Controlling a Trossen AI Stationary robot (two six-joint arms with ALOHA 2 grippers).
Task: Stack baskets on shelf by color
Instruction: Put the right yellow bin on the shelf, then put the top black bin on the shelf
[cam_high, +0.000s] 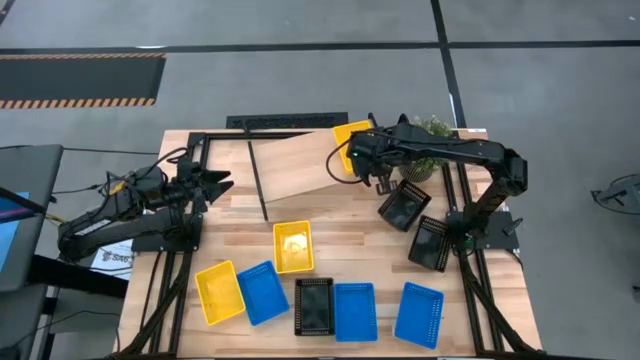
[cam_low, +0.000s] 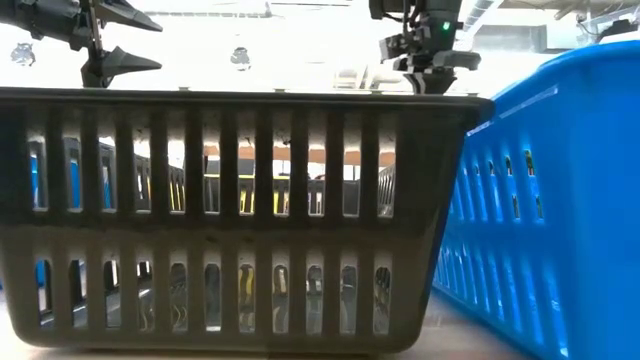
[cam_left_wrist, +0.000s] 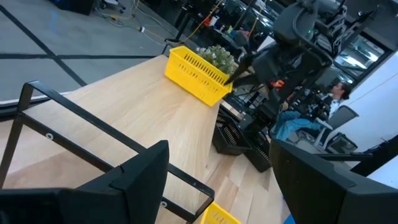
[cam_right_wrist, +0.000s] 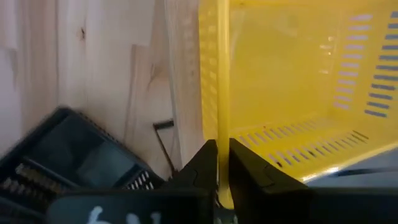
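My right pincer (cam_high: 352, 158) pinches the rim of a yellow basket (cam_high: 349, 140) at the shelf (cam_high: 300, 165) far right corner — I should set it flat before releasing; left pincer (cam_high: 222, 184) waits open.

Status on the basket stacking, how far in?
Early. In hand: the right gripper pinches a yellow basket's rim at the shelf's right end. Left gripper waits, open. Left: two yellow, three blue and three black baskets on the table.
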